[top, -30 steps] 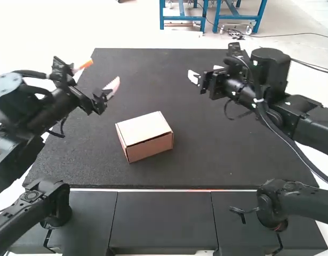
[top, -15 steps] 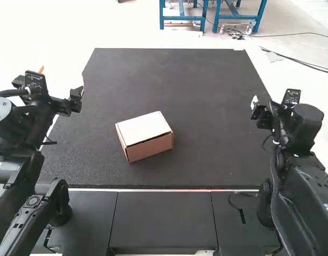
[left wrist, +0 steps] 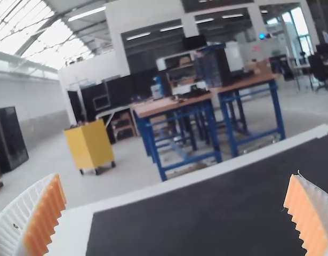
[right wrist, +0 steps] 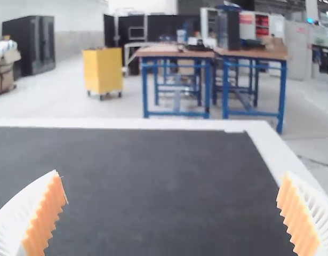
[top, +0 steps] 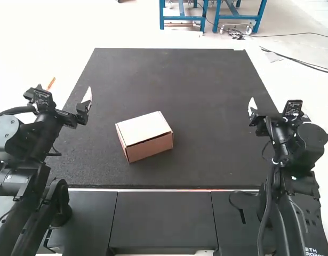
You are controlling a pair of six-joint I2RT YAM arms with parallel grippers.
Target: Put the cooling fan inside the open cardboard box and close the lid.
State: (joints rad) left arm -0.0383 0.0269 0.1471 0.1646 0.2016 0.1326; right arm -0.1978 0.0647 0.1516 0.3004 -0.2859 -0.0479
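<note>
One cardboard box (top: 144, 136) on one black mat (top: 206, 80). Two robot arms, the left arm (top: 20, 138) and the right arm (top: 297, 146), one at each side of the mat, each ending in one gripper: the left gripper (top: 71, 88) and the right gripper (right wrist: 166, 221), two in all. Each gripper carries two white ribbed fingers (left wrist: 25, 224), and each finger has one orange lining, which makes four fingers and four orange pads (right wrist: 46, 213) altogether.

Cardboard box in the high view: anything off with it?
The cardboard box sits closed, not open, on the black mat, turned askew to its edges; no damage visible. Left gripper and right gripper hang apart from it, fingers open.
</note>
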